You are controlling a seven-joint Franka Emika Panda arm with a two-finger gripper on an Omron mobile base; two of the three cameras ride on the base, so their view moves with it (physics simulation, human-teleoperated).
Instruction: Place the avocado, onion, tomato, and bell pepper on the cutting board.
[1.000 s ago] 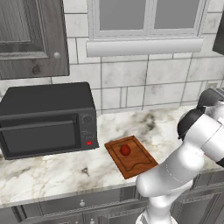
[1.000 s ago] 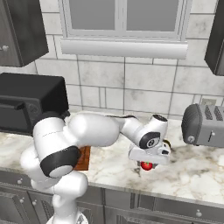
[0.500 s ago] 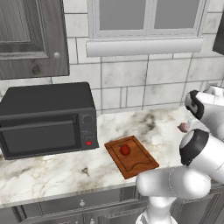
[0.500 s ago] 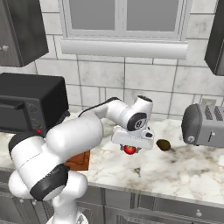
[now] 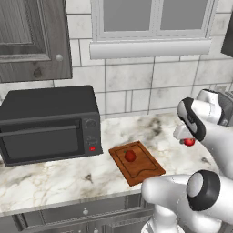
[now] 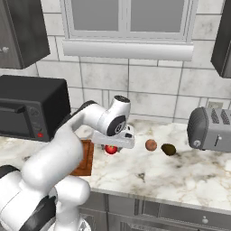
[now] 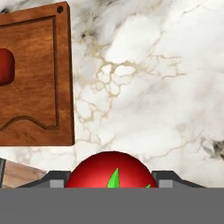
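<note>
My gripper [image 6: 113, 147] is shut on the tomato [image 6: 111, 149], bright red with a green cap, and holds it above the marble counter just right of the cutting board [image 6: 84, 159]. In the hand view the tomato [image 7: 111, 170] sits between the dark fingertips [image 7: 56, 180], with the cutting board [image 7: 39, 87] at the upper left. The darker red bell pepper [image 5: 130, 156] lies on the cutting board [image 5: 146, 166]. In the left base view the tomato [image 5: 189, 142] shows under the hand. The tan onion [image 6: 151, 145] and the dark avocado [image 6: 168, 149] rest side by side on the counter to the right.
A black microwave [image 5: 48, 123] stands on the counter left of the board. A grey toaster [image 6: 212, 128] stands at the far right, just beyond the avocado. The tiled wall and a window sill run behind the counter.
The arm has swung left from the spot by the toaster, carrying the tomato over the counter to the board's right edge. The onion and avocado have come into sight behind it.
</note>
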